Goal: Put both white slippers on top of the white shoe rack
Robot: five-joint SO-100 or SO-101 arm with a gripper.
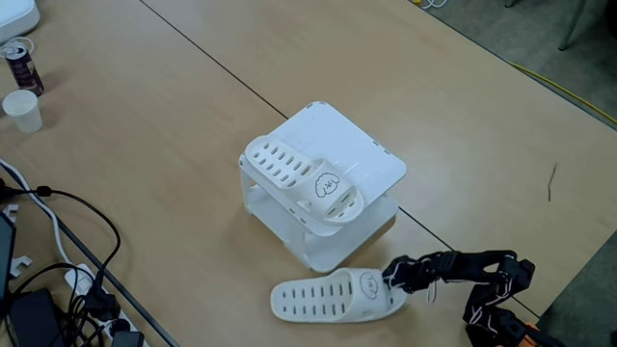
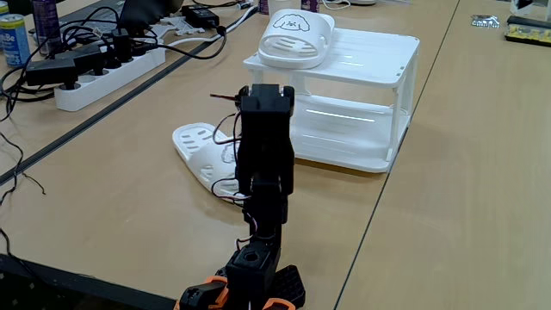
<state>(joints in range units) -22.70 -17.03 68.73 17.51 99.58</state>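
Note:
The white shoe rack point(image 1: 371, 154) stands mid-table. One white slipper point(image 1: 301, 179) lies on its top along the left edge in a fixed view, overhanging slightly; it also shows on the rack point(image 2: 379, 56) as a slipper point(image 2: 295, 39) with its face drawing toward the camera. The other white slipper point(image 1: 326, 297) lies flat on the table in front of the rack, partly hidden behind the arm as a slipper point(image 2: 200, 148). My black gripper point(image 1: 395, 275) is at this slipper's strap end, touching or nearly touching it. Its jaws are too dark to read.
A power strip point(image 2: 108, 73) with many cables lies at the left, with cans point(image 2: 13, 39) nearby. A paper cup point(image 1: 23, 110) and a can point(image 1: 21, 66) stand at the far left. A yellow cable point(image 1: 569, 89) runs off the table's right side.

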